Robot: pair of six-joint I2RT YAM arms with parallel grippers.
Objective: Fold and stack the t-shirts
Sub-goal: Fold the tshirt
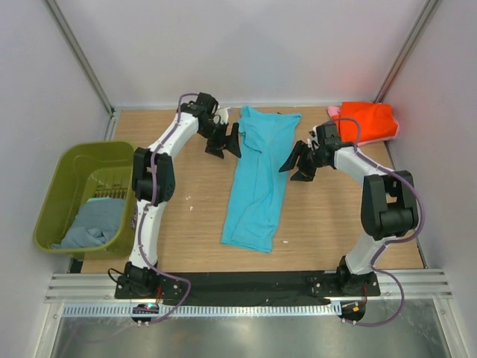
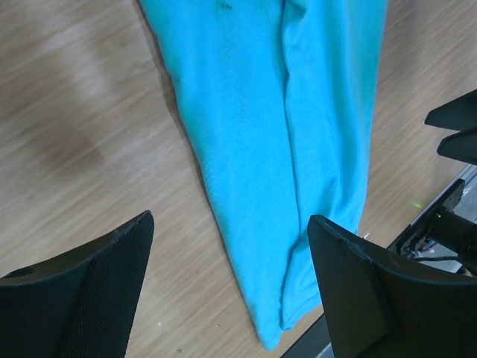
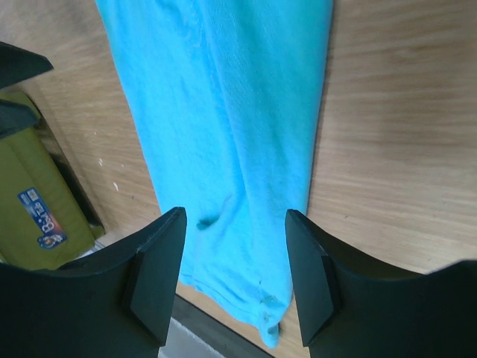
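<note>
A turquoise t-shirt [image 1: 257, 179] lies folded lengthwise into a long strip down the middle of the wooden table; it fills the left wrist view [image 2: 283, 134] and the right wrist view [image 3: 223, 127]. My left gripper [image 1: 224, 142] is open and empty beside the strip's upper left edge. My right gripper [image 1: 298, 165] is open and empty just right of the strip's upper part. A folded orange-red shirt [image 1: 365, 121] lies on a pink shirt [image 1: 333, 112] at the back right corner. A grey-blue shirt [image 1: 95, 221] lies crumpled in the bin.
The olive-green plastic bin [image 1: 71, 168] stands off the table's left edge and shows in the right wrist view [image 3: 30, 201]. A black strip and metal rail [image 1: 246, 287] run along the near edge. White walls close in the sides and back.
</note>
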